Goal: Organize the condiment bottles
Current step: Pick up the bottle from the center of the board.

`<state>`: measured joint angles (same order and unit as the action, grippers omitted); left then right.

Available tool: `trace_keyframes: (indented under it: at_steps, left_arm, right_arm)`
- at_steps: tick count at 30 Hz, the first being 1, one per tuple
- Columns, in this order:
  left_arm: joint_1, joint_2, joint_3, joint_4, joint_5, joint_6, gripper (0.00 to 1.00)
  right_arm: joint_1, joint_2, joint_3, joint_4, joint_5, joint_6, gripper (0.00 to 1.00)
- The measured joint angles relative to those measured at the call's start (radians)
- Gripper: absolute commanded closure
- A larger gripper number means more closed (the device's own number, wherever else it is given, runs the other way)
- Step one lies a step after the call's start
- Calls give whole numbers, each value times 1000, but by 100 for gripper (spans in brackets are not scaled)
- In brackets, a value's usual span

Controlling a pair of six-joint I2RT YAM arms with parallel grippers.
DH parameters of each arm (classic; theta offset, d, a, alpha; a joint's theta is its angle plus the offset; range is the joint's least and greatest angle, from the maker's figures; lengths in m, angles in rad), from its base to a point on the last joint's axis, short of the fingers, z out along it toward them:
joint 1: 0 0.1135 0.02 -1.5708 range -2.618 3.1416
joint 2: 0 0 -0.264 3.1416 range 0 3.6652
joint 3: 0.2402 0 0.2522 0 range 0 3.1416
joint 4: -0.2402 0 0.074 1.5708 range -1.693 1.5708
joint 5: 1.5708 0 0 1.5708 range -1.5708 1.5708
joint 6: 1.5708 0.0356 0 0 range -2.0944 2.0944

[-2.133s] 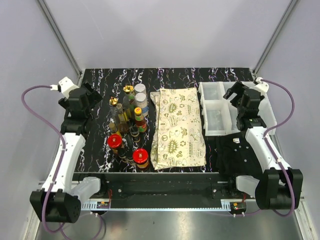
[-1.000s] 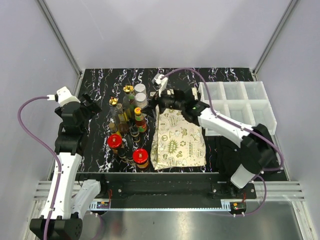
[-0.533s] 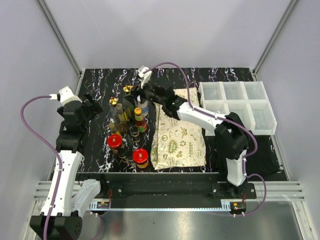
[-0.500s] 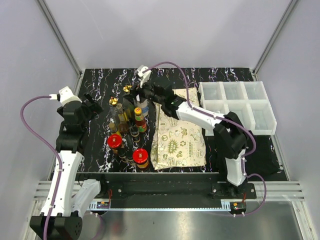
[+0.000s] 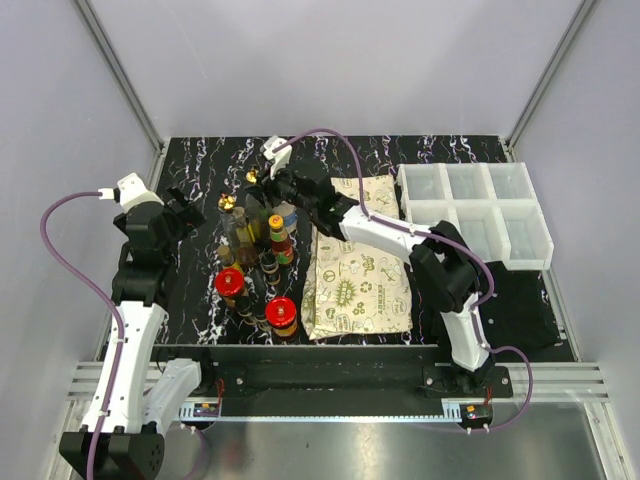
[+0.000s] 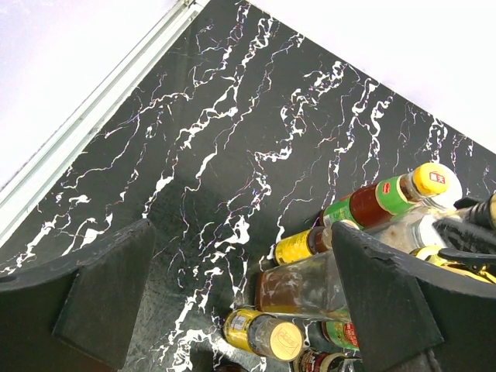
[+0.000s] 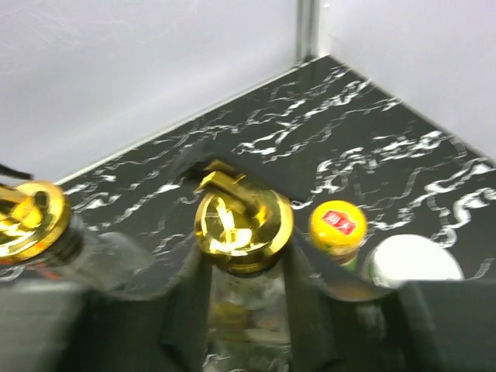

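The condiment bottles stand clustered left of centre on the black marbled table, with two red-capped ones at the front. My right gripper reaches to the back of the cluster. In the right wrist view the right gripper is shut on the neck of a clear gold-capped bottle, one finger on each side. A yellow-capped bottle and a white cap stand just beside it. My left gripper hangs open left of the cluster, holding nothing; past the left gripper I see a clear amber-filled bottle.
A cream patterned cloth lies in the middle of the table under my right arm. White compartment bins stand at the back right. Another gold-capped bottle is close on the held bottle's left.
My right arm swung left from over the white bins to the back of the cluster, and its jaws closed on the gold-capped bottle. The left arm has barely moved.
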<state>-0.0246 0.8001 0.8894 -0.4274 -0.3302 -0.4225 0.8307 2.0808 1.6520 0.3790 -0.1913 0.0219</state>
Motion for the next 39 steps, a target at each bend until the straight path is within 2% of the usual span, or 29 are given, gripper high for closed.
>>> trace_keyframes:
  at_steps: [1, 5, 7, 27, 39]
  left_arm:
    - [0, 0, 0, 0, 0, 0, 1]
    - [0, 0, 0, 0, -7, 0, 1]
    - [0, 0, 0, 0, -8, 0, 1]
    - [0, 0, 0, 0, -11, 0, 1]
    - [1, 0, -4, -1, -11, -1, 1]
  right_arm:
    - [3, 2, 3, 2, 18, -21, 78]
    - [11, 7, 8, 2, 28, -14, 96]
    - [19, 8, 8, 2, 41, -22, 99]
    - [64, -12, -20, 24, 203, -141, 100]
    - [71, -109, -69, 24, 209, -146, 100]
